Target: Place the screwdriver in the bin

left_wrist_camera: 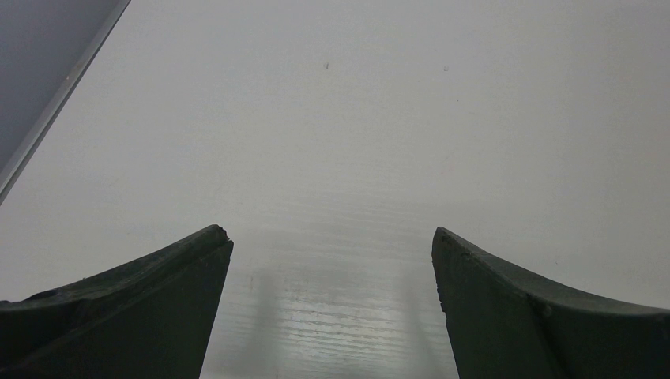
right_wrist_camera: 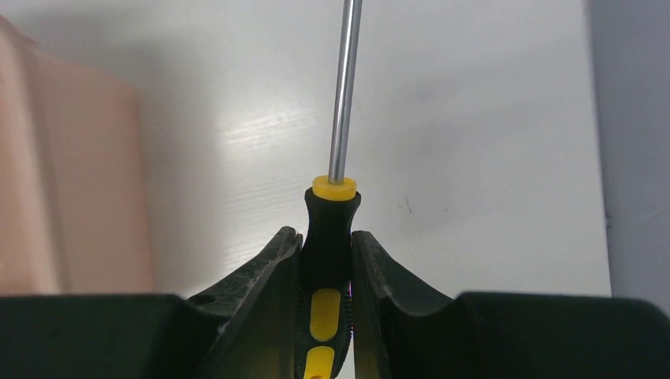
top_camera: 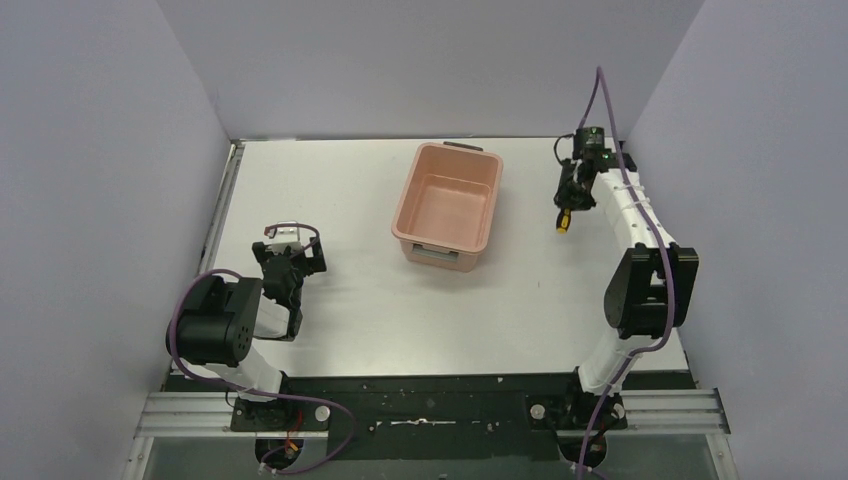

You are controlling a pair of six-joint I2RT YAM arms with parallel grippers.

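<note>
At the upper right of the overhead view, the right claw grips the screwdriver, whose yellow and black handle end pokes out below it. From the wrist camera, both fingers press the black handle, and the thin metal shaft runs straight up the frame over the white bench. The screwdriver sits to the right of the pink bin, apart from it and outside it; the bin's side fills the left edge of that wrist view. At the lower left, the left claw is spread wide over bare bench, holding nothing.
</note>
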